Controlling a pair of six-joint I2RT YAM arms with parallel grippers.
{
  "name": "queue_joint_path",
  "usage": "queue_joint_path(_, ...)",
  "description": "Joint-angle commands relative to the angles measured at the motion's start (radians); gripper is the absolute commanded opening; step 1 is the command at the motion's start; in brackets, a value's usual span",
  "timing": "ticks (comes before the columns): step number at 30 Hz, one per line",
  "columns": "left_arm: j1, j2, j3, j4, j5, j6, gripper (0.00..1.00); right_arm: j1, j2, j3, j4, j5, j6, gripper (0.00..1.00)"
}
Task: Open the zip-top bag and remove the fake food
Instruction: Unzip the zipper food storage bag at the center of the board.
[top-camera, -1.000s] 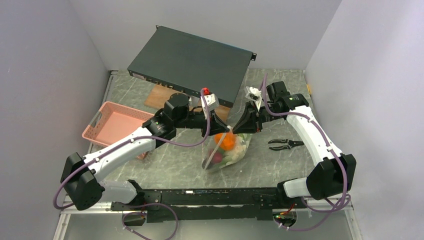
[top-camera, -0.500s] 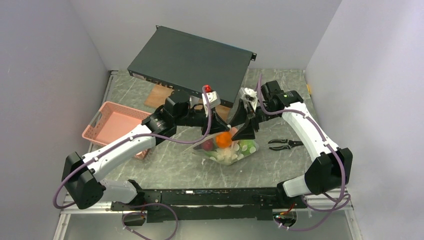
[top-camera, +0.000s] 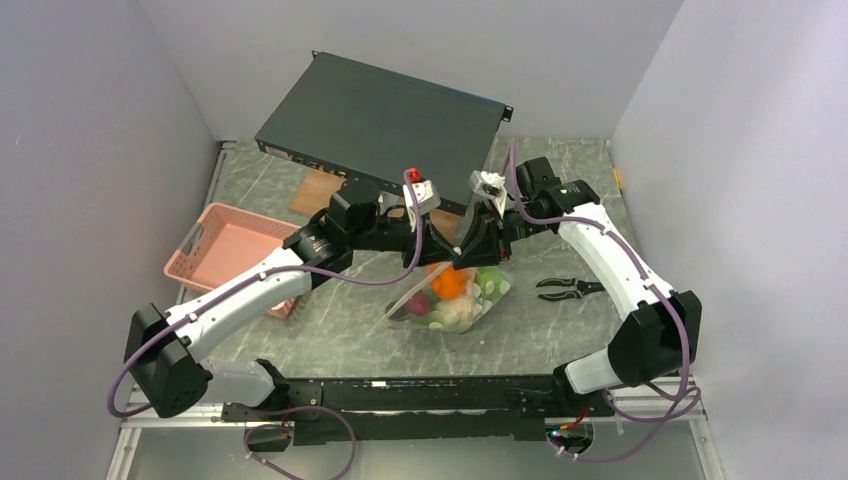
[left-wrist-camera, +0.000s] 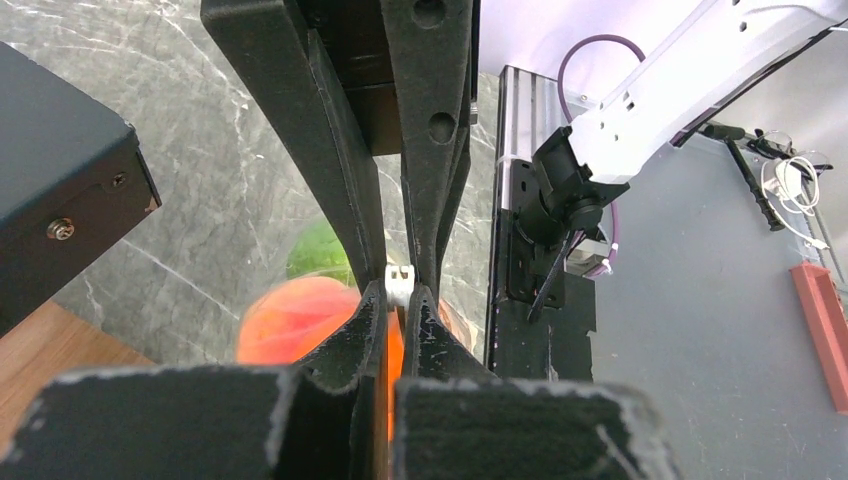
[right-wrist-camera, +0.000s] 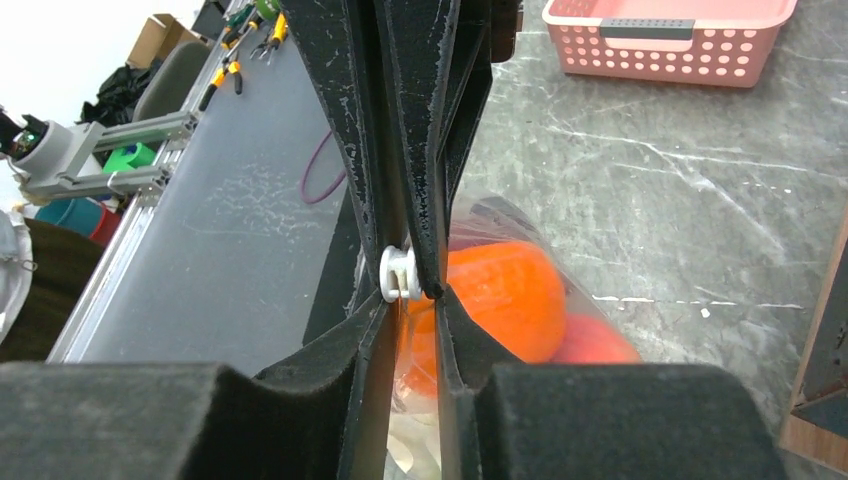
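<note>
The clear zip-top bag (top-camera: 452, 300) hangs low over the table between my two grippers, with the fake food inside: an orange ball (top-camera: 451, 283), a dark purple-red piece (top-camera: 420, 301), a pale leafy head (top-camera: 457, 316) and a green piece (top-camera: 491, 290). My left gripper (top-camera: 440, 257) and right gripper (top-camera: 468, 260) meet tip to tip at the bag's top edge. In the left wrist view my left gripper (left-wrist-camera: 400, 296) is shut on the zip edge beside the white slider (left-wrist-camera: 398, 281). In the right wrist view my right gripper (right-wrist-camera: 410, 296) is closing on the same edge, with the slider (right-wrist-camera: 398, 274) and orange ball (right-wrist-camera: 505, 295) close by.
A black rack unit (top-camera: 380, 120) leans at the back over a wooden board (top-camera: 318, 190). A pink mesh basket (top-camera: 235, 246) stands at the left and shows in the right wrist view (right-wrist-camera: 670, 40). Black pliers (top-camera: 566, 288) lie right of the bag. Grey walls close in on both sides.
My right gripper has moved left along the bag's top edge until it meets the left gripper. The bag has shifted and bunched below them.
</note>
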Motion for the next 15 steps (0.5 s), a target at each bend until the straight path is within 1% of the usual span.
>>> queue_joint_path(1, -0.005, -0.016, 0.037, 0.045, 0.026, 0.0, 0.0, 0.005, -0.005, 0.009, 0.042, -0.002, 0.014, 0.22)
queue_joint_path(3, -0.004, -0.024, 0.031, 0.046, 0.024, 0.002, 0.0, 0.005, -0.007, 0.006, 0.037, -0.002, 0.003, 0.27)
queue_joint_path(7, -0.004, -0.031, 0.024, 0.049, 0.021, 0.0, 0.0, 0.006, -0.005, 0.009, 0.029, -0.001, -0.011, 0.24)
queue_joint_path(10, -0.005, -0.033, 0.022, 0.054, 0.018, -0.002, 0.0, 0.005, -0.007, 0.005, 0.018, -0.002, -0.029, 0.25)
queue_joint_path(15, -0.005, -0.034, 0.019, 0.063, 0.019, -0.007, 0.0, 0.008, -0.011, -0.005, 0.013, 0.01, -0.045, 0.37)
